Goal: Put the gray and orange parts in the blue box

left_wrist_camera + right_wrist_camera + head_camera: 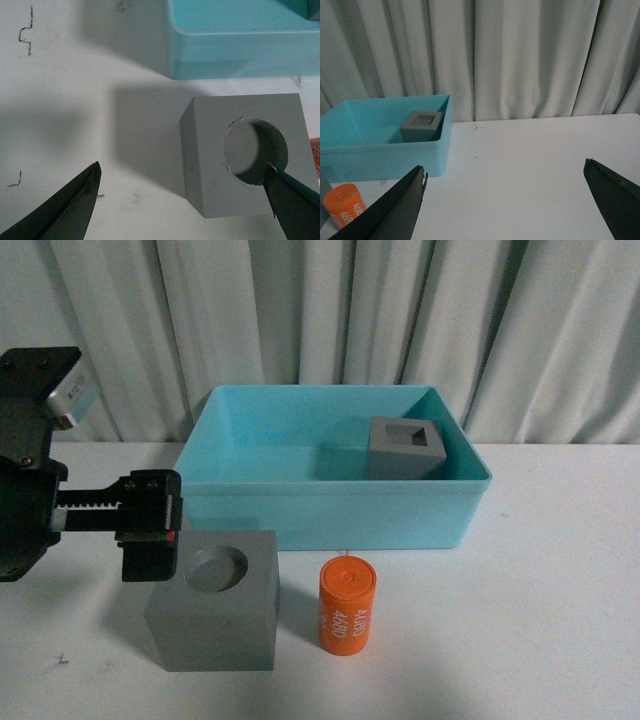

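Observation:
The blue box (330,490) stands at the back middle of the white table. A gray cube with a rectangular recess (405,448) sits inside it at the right. A gray cube with a round recess (215,602) stands on the table in front of the box's left end. The orange cylinder (347,606) with white digits stands upright to that cube's right. My left gripper (148,558) is open at this cube's left top edge. In the left wrist view one fingertip (285,200) is over the round recess of the cube (215,150), the other over bare table. My right gripper (505,167) is open and empty over bare table, right of the box (380,155).
A white pleated curtain (330,310) hangs close behind the table. Small pen marks (25,35) show on the table left of the cube. The right wrist view also shows the orange cylinder (342,205) and the cube in the box (422,125).

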Motion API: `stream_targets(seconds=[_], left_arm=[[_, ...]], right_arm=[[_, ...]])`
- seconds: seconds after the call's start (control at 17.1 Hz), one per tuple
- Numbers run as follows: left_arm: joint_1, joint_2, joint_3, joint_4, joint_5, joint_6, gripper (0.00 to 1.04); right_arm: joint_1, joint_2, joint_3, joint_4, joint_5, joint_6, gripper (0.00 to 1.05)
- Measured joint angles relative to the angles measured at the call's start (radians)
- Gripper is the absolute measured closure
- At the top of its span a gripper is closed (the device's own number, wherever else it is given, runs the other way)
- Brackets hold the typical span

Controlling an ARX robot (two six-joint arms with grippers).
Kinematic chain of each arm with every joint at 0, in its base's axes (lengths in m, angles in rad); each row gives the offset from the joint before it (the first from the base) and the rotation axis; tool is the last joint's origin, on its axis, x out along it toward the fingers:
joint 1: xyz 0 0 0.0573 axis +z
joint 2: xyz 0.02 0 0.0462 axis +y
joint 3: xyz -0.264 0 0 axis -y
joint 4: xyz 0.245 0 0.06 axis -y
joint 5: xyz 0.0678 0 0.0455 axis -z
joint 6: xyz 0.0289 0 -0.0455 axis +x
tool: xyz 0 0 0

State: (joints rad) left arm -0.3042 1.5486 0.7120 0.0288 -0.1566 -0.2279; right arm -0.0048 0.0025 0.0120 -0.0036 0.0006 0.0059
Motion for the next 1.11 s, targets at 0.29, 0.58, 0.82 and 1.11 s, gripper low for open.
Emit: stream_targets(seconds=[0.29, 0.58, 0.82, 1.11], left_arm=[[-0.025, 0.075, 0.016, 0.029, 0.0, 0.0, 0.07], [-0.021, 0.135, 0.044, 0.058, 0.0, 0.005, 0.07], [-0.028, 0.171, 0.054, 0.071, 0.005, 0.013, 0.07], [-0.033, 0.203, 0.07, 0.079, 0.008, 0.019, 0.07]], right_arm=[[0.0, 0.0, 0.0, 0.0, 0.0, 0.0, 0.06], [0.0, 0.0, 0.0, 0.0, 0.0, 0.0, 0.06], [0.0, 0.0, 0.0, 0.0, 0.0, 0.0, 0.06], [0.0, 0.0, 0.0, 0.0, 0.0, 0.0, 0.06]])
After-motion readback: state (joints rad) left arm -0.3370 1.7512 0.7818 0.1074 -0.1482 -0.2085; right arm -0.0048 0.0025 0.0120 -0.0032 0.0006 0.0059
